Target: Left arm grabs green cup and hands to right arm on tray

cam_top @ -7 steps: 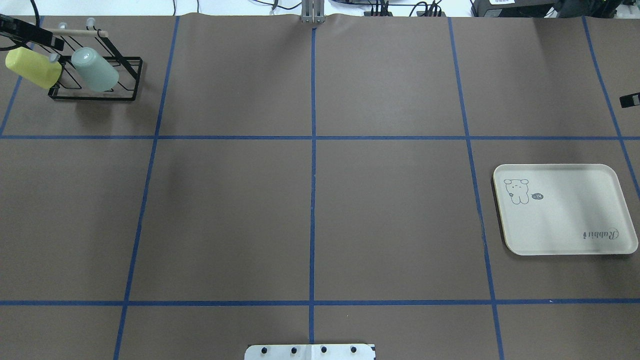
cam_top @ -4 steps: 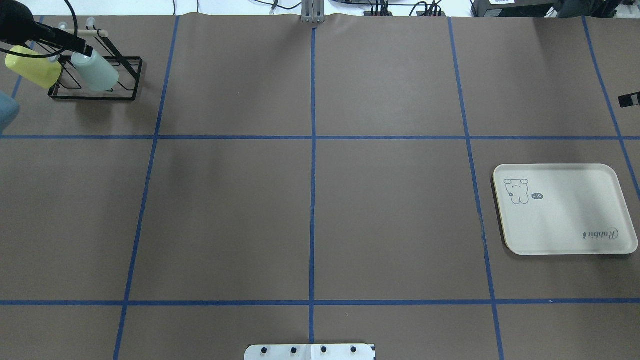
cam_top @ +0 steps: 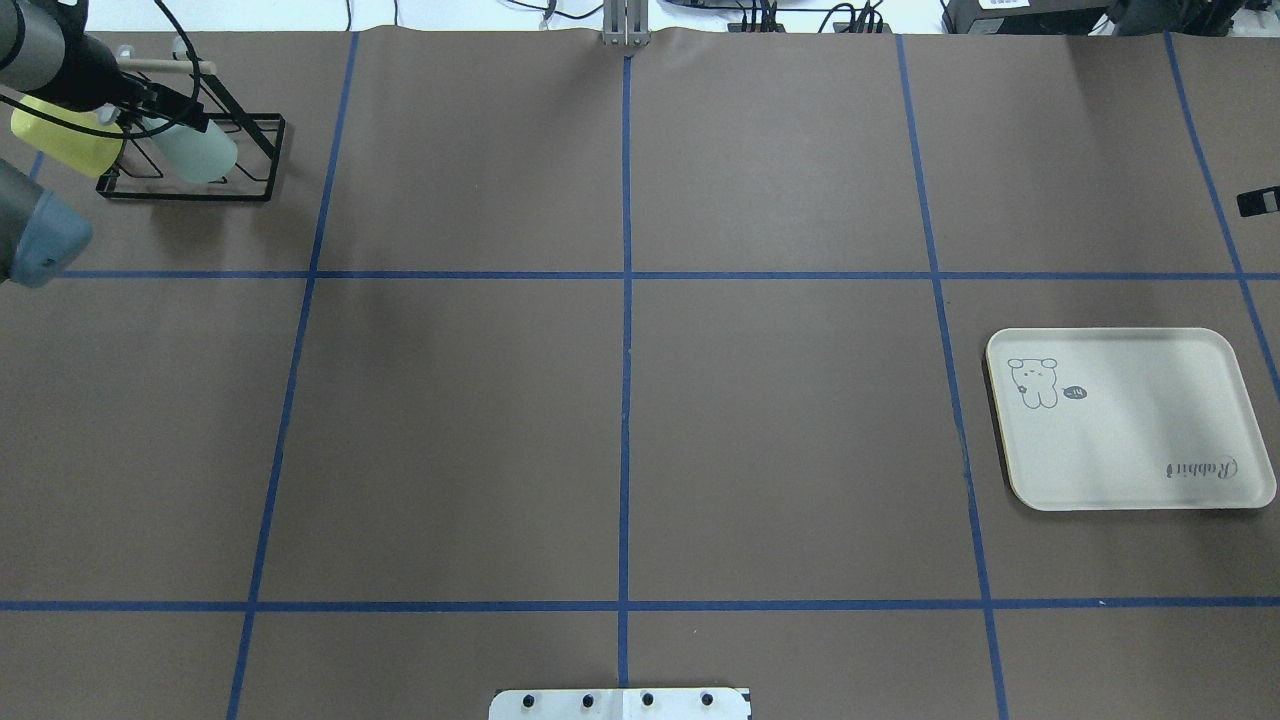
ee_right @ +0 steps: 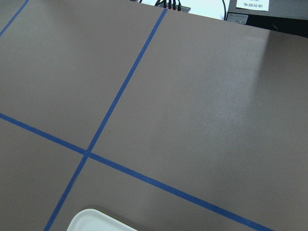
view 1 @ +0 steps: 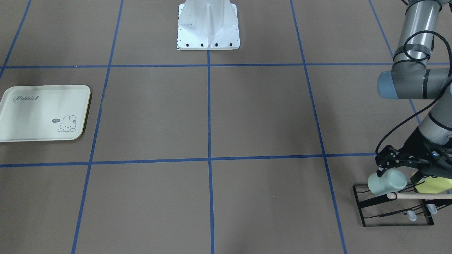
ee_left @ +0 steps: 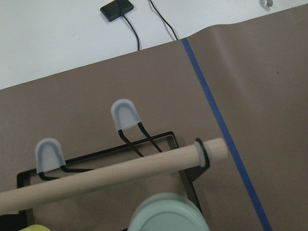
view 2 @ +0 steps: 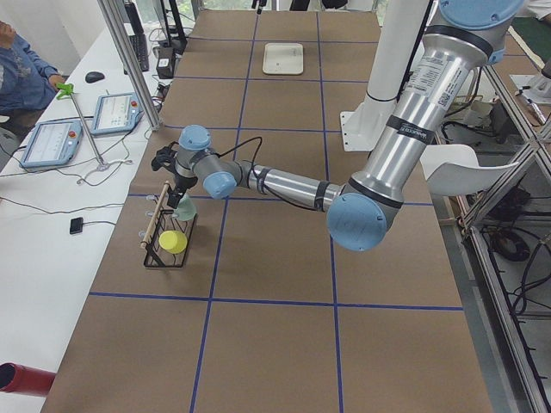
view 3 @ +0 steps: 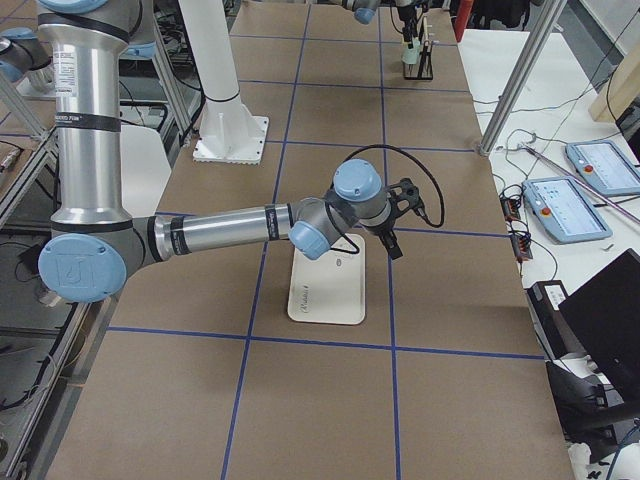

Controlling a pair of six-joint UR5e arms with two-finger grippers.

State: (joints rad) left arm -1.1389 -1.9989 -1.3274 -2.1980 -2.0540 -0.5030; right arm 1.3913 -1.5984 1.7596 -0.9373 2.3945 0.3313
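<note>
Currently, the left gripper [view 1: 397, 168] is hovering directly over the green cup [view 1: 386, 183]. Its jaws are standing spread, one finger on each side of the cup, and it is gripping nothing. Contact between the fingers and the cup cannot be determined.

The green cup is sitting tilted on a peg of the black wire rack [view 1: 367, 204]. In the left wrist view its closed base is facing the camera at the bottom edge, just below the wooden dowel [ee_left: 110, 171] that is running across the rack. The yellow-green cup [view 1: 436, 185] is sitting on the same rack, just beside the green cup. The left arm [view 2: 284, 182] is reaching out low across the tabletop [cam_top: 780, 420] to the rack, which is standing at the far corner on the robot's left.

The tray [cam_top: 1130, 440] is lying flat on the robot's right side, well apart from the rack and carrying nothing. The right gripper [view 3: 392, 245] is hovering above the tabletop near the tray; it is fully open. The right arm [view 3: 220, 228] is stretching out nearly level behind it.
</note>
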